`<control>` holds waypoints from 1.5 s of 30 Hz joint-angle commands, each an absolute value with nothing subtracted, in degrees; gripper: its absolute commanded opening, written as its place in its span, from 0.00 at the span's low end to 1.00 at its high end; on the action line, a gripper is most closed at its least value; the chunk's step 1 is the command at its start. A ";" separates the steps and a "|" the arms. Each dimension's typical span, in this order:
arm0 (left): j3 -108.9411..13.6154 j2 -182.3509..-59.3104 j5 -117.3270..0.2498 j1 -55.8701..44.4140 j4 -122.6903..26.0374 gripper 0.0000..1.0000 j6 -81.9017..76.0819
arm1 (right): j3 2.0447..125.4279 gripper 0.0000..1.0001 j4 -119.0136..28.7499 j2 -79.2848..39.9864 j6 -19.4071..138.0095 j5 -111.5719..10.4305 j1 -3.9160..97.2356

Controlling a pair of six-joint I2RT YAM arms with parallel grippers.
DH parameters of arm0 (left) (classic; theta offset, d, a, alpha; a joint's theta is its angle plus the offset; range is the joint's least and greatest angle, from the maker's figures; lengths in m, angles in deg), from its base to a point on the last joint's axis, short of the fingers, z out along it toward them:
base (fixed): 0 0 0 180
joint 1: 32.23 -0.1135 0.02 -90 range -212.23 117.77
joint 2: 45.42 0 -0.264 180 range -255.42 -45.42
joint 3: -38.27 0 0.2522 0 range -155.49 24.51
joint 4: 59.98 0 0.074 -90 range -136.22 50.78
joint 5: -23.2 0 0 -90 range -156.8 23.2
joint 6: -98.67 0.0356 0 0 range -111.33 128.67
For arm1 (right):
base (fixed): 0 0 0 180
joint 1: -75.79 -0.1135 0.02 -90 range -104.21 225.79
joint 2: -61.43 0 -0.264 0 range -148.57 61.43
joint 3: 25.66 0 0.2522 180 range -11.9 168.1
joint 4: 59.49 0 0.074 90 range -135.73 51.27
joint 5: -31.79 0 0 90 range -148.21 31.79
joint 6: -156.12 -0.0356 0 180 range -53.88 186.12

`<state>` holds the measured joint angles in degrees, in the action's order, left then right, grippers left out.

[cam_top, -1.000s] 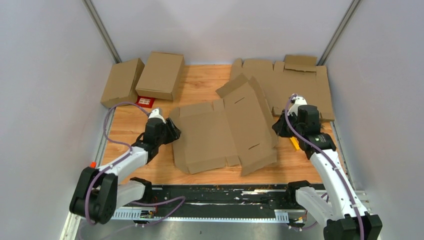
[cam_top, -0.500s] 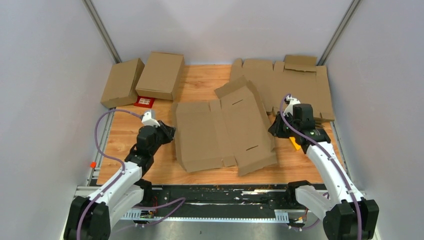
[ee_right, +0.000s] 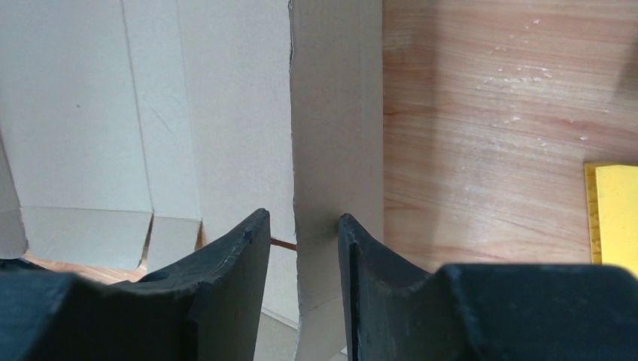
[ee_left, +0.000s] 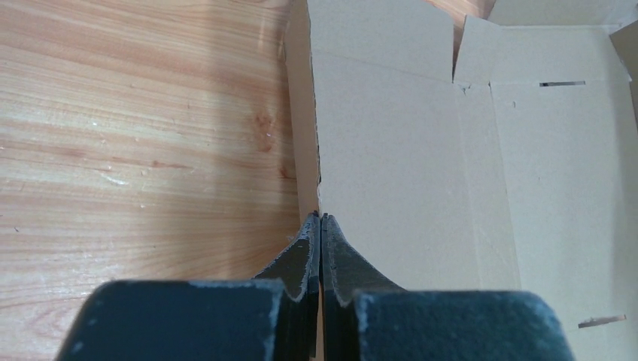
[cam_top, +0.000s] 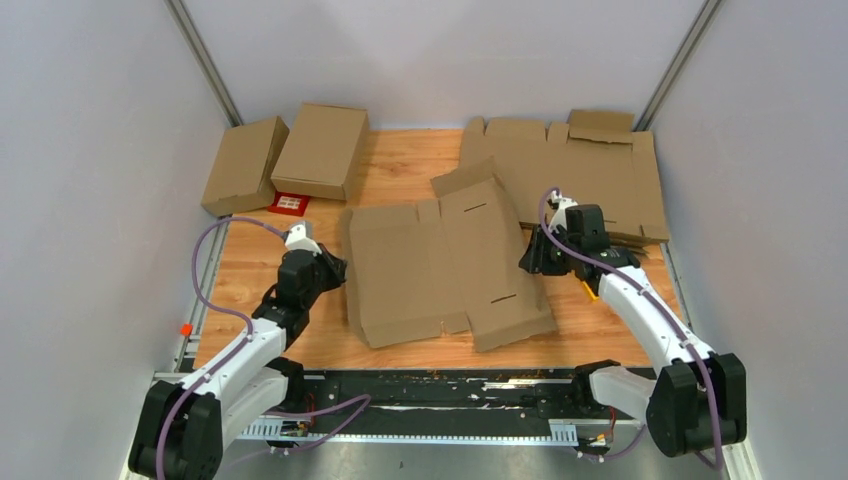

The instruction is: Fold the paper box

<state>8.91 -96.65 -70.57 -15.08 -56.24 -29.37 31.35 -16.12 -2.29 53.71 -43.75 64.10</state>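
Grey walls close in a wooden desk (cam_top: 400,165). From above, the box (cam_top: 440,265) lies mid-desk, opened out, with the left pincer (cam_top: 335,268) and right pincer (cam_top: 527,258) at its sides. You're raising the side walls, I judge.

Left wrist: the pincer is pressed together at the left flap (ee_left: 301,113); you can't tell whether it pinches cardboard.

Right wrist: the pincer is spread, with the right flap (ee_right: 335,113) upright between its fingers. Next, close on it and fold it inward.

No writing is readable.

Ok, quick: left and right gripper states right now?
Left gripper: closed at the left edge of the paper box; whether it pinches cardboard cannot be told.
Right gripper: open, straddling the box's right flap.
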 commanded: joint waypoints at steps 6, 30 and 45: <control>7.01 -94.65 -67.71 -14.96 -58.45 0.00 -26.31 | 26.70 0.56 -30.54 -4.23 49.56 -44.95 63.31; 5.90 -101.11 -70.39 -15.00 -56.17 0.19 -27.67 | 20.10 0.36 -40.45 -6.23 47.99 -51.08 63.32; 3.10 -109.88 -72.54 -14.99 -49.81 0.46 -26.62 | 20.36 0.36 -40.15 -6.20 48.27 -50.14 63.31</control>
